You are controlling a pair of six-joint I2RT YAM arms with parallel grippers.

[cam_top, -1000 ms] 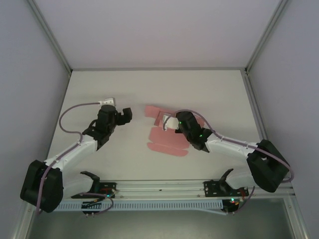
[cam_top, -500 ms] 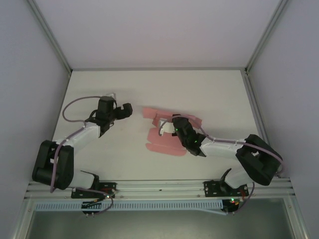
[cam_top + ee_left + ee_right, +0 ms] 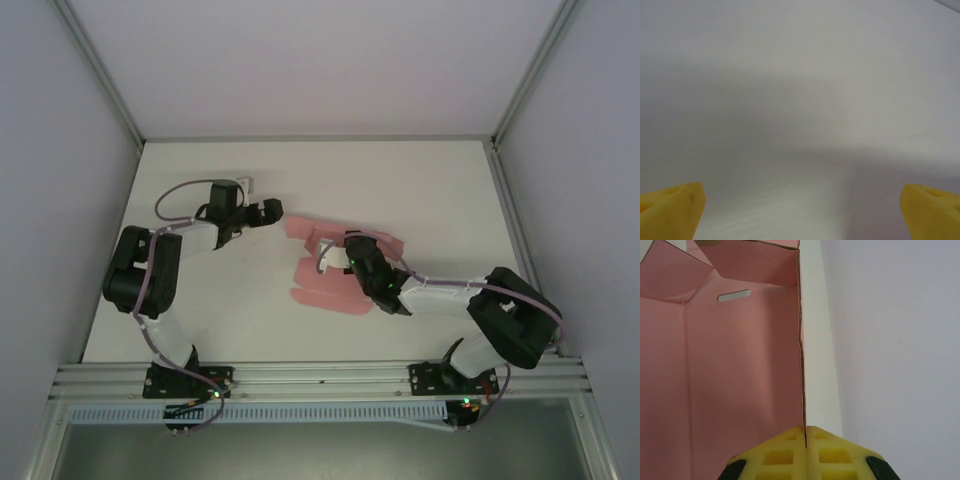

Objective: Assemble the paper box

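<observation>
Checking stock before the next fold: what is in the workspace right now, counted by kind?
Pink paper box blank: 1
Robot arms: 2 (left arm, jaws open; right arm, jaws shut on the blank's edge)
Total: 3

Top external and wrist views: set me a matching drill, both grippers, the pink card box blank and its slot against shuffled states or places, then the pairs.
Things
1. left gripper
2. right gripper
3. pink thin-card paper box blank
4. narrow slot cut in the pink card

States or places
A. clamped along one edge
B. open, over bare white table
C. upper left in the right wrist view, near the folded flaps
D. shut on the card

Pairs: 1-B, 2-D, 3-A, 4-C.
</observation>
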